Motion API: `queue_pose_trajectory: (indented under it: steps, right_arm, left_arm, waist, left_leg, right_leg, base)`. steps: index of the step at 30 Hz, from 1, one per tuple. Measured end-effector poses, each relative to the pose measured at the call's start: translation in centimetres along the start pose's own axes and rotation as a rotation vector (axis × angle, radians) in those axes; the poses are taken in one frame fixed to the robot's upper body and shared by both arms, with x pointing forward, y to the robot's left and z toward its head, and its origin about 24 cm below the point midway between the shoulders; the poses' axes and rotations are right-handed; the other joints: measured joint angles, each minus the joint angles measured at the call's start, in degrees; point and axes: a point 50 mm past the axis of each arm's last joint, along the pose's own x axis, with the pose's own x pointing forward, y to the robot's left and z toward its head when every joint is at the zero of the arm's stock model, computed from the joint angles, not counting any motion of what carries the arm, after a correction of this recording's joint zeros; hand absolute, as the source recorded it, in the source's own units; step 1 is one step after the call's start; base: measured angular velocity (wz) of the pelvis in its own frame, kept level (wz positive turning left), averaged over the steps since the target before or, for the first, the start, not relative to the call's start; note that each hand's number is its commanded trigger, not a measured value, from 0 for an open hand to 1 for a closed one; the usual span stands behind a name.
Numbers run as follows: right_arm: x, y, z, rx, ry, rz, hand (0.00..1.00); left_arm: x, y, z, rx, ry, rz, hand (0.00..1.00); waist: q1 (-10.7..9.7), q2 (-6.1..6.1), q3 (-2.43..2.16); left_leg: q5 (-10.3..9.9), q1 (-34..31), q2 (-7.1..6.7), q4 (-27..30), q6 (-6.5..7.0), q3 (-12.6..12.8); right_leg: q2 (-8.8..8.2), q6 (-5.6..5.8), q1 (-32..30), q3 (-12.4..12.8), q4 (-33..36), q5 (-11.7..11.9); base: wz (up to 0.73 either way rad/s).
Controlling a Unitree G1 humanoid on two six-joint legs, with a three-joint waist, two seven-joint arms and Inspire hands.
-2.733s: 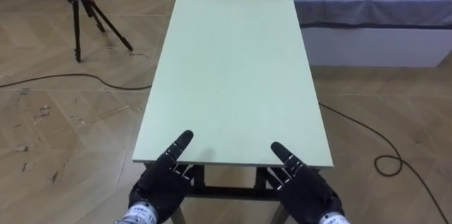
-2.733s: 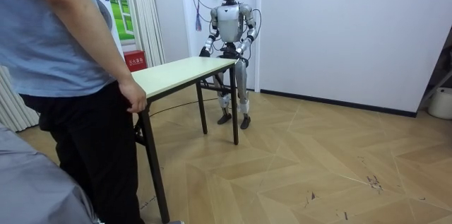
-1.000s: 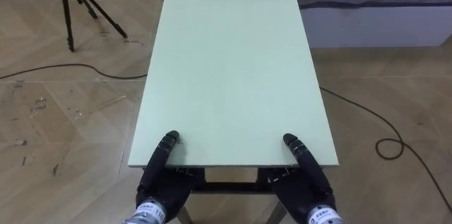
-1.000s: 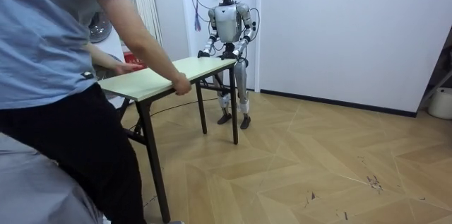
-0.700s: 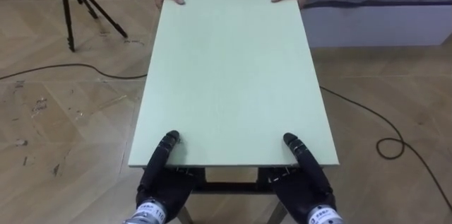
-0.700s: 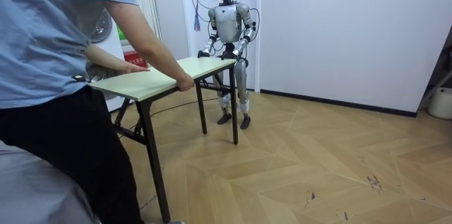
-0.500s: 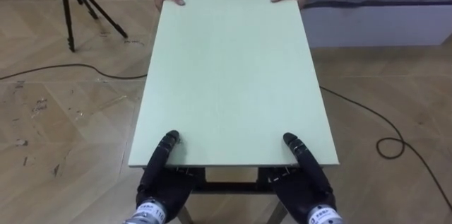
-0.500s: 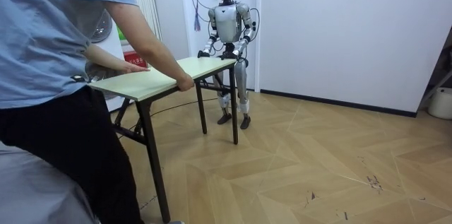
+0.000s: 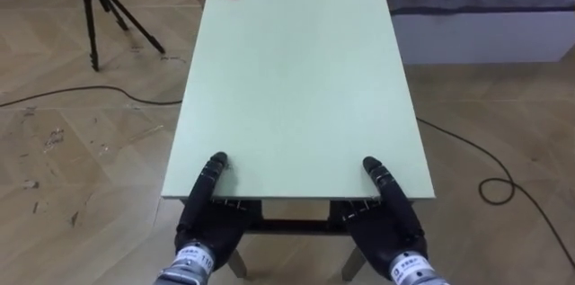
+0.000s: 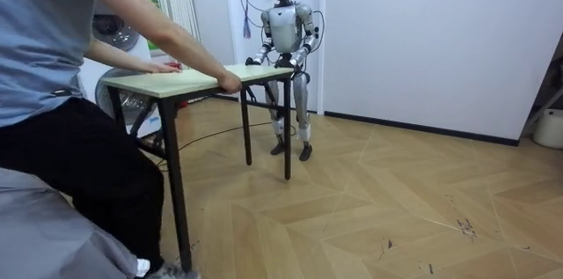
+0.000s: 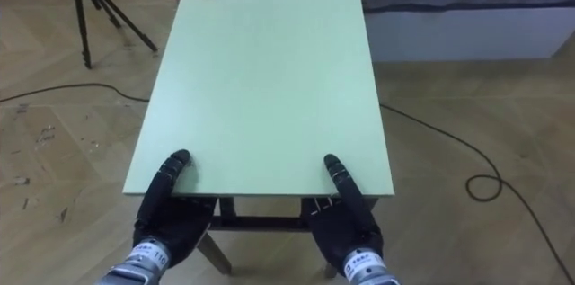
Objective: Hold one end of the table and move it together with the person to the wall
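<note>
While the person (image 10: 62, 68) holds the far end, left hand (image 9: 209, 222) and right hand (image 9: 388, 224) clamp the table (image 9: 296, 87), thumbs on top. Transport is judged outstanding.

Bright, even indoor light washes the pale green table (image 9: 296, 87); soft, faint shadows fall on the wooden floor (image 10: 396, 209) around its legs.
</note>
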Motion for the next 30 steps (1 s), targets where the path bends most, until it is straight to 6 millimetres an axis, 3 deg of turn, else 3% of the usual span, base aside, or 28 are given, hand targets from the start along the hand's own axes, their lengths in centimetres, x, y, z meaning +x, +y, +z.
queue_pose_trajectory:
  steps: [8,12,15,19,21,23,24,26,28,29,30]
  right_arm:
    - [-0.1,0.0,0.2,-0.005,-0.026,0.024,1.00]
    - [-0.3,0.0,0.2,-0.004,-0.041,0.059,1.00]
    - [-0.8,-0.7,-0.1,0.005,-0.039,0.055,1.00]
    - [-1.1,-1.1,-0.3,0.015,-0.040,0.047,1.00]
    - [-1.1,-1.1,0.0,0.007,-0.048,0.060,1.00]
    - [-1.0,-0.8,0.2,-0.005,-0.050,0.071,1.00]
    - [-1.0,-0.9,0.3,-0.017,-0.042,0.067,1.00]
    - [-0.9,-0.7,0.2,-0.038,-0.034,0.069,1.00]
    - [-0.7,-0.5,0.4,-0.055,-0.045,0.079,1.00]
    - [-0.7,-0.4,0.5,-0.056,-0.050,0.084,1.00]
    - [-0.4,0.0,0.6,-0.056,-0.054,0.098,1.00]
  left_arm:
    - [0.0,-0.2,-0.4,0.006,0.004,-0.036,1.00]
    - [-0.5,0.0,-0.8,-0.013,0.005,-0.067,1.00]
    - [-1.0,0.6,-1.1,-0.027,0.007,-0.063,1.00]
    - [-1.1,0.9,-1.3,-0.021,0.011,-0.056,1.00]
    - [-1.0,0.7,-1.4,-0.022,0.018,-0.063,1.00]
    - [-1.0,0.8,-1.7,-0.039,0.026,-0.063,1.00]
    - [-1.4,1.2,-1.9,-0.067,0.026,-0.055,1.00]
    - [-1.8,1.7,-2.0,-0.100,0.019,-0.055,1.00]
    - [-1.6,1.4,-2.0,-0.097,0.024,-0.069,1.00]
    - [-1.5,1.2,-2.0,-0.094,0.027,-0.075,1.00]
    - [-1.2,0.9,-1.9,-0.093,0.027,-0.089,1.00]
  waist:
    - [-0.1,-0.28,-0.24]
    - [0.2,-0.70,-0.50]
    - [1.4,-0.65,-0.48]
    - [2.0,-0.63,-0.50]
    - [1.8,-0.88,-0.81]
    - [1.7,-0.16,-0.77]
    - [2.6,0.81,-1.10]
    - [2.3,2.42,-1.15]
    - [-0.3,2.95,-0.75]
    - [-0.5,2.88,-0.71]
    - [-0.6,2.81,-0.57]
  left_leg:
    - [0.0,-0.5,0.09,0.2,0.00,-0.2]
    - [-0.1,-1.5,0.33,3.2,-0.12,-0.5]
    - [-0.3,-2.5,1.38,7.9,-0.46,-1.9]
    - [-0.2,-6.5,2.50,15.1,-0.59,-3.8]
    - [0.6,-8.4,2.55,15.7,-2.43,-5.0]
    - [-0.5,-9.9,3.98,19.0,-4.27,-4.4]
    - [-2.2,-11.0,5.66,27.7,-5.22,-3.2]
    - [-2.5,-11.0,6.80,37.1,-5.35,-4.4]
    - [-3.7,-9.3,7.00,37.2,-5.31,-5.4]
    - [-4.1,-8.5,7.02,36.2,-5.43,-5.3]
    - [-5.9,-6.5,7.23,32.6,-5.67,-5.2]
  right_leg:
    - [0.09,0.01,-0.6,0.1,0.0,0.0]
    - [0.08,0.00,-0.4,0.0,0.3,0.0]
    - [0.74,-0.02,-0.5,0.4,3.4,0.0]
    - [2.28,-1.34,-0.7,3.2,4.6,-0.1]
    - [2.66,-2.57,-0.7,3.2,1.6,0.0]
    - [2.87,-3.72,-1.1,0.4,0.1,0.4]
    - [4.12,-4.96,-1.0,-1.6,0.1,-0.1]
    - [6.02,-6.10,-0.4,-4.1,0.2,-0.8]
    - [6.59,-6.50,-3.3,-8.4,2.7,-0.7]
    - [6.55,-6.63,-4.2,-8.8,3.4,-0.6]
    - [6.51,-6.81,-5.9,-9.1,4.7,-0.5]
  base:
    - [-0.03]
    - [0.00]
    - [0.03]
    - [0.17]
    - [0.18]
    - [-0.16]
    - [-0.49]
    - [-0.27]
    - [0.50]
    - [0.27]
    - [0.00]
